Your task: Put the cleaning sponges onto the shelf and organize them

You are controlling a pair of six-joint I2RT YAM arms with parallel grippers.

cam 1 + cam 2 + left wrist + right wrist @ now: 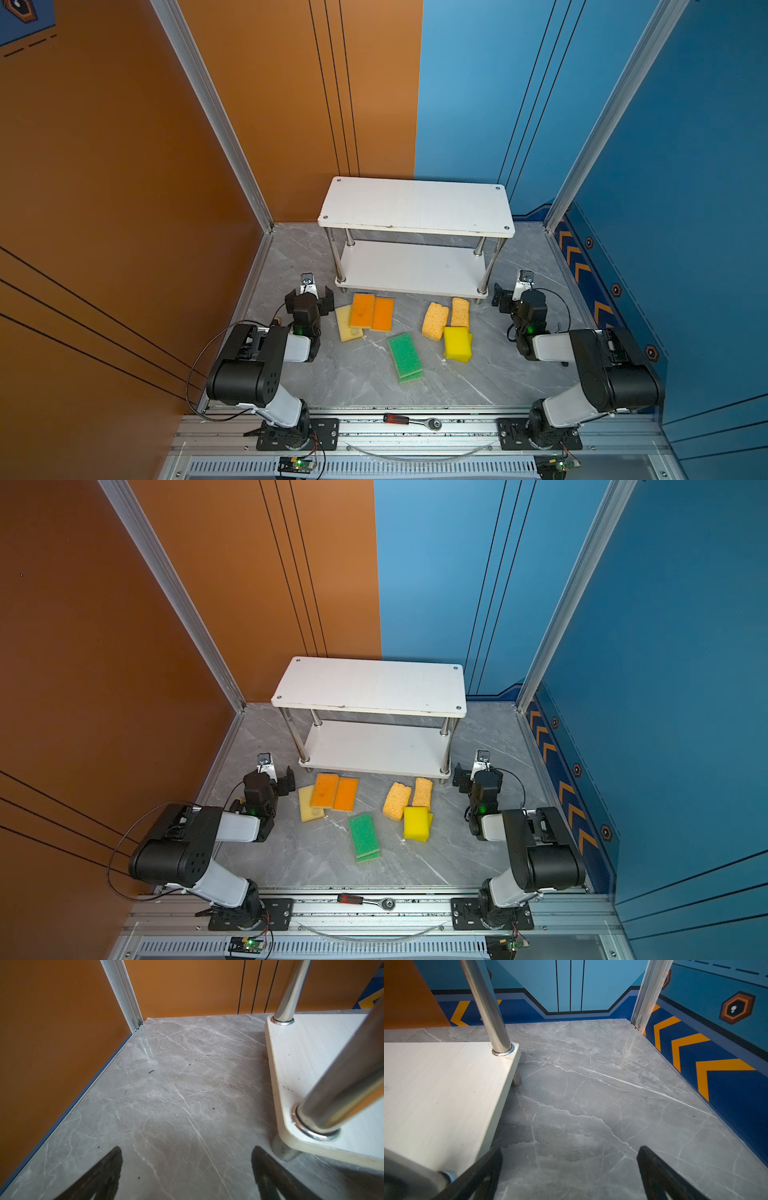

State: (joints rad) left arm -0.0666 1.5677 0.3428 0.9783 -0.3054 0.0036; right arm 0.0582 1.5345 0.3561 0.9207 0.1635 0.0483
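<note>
The cleaning sponges lie in loose pairs on the table, just in front of the shelf, which stands at the back edge. Both arms are folded low with their elbows drawn back. The left hand and right hand gape wide and hold nothing, one beside each front corner of the shelf.
</note>
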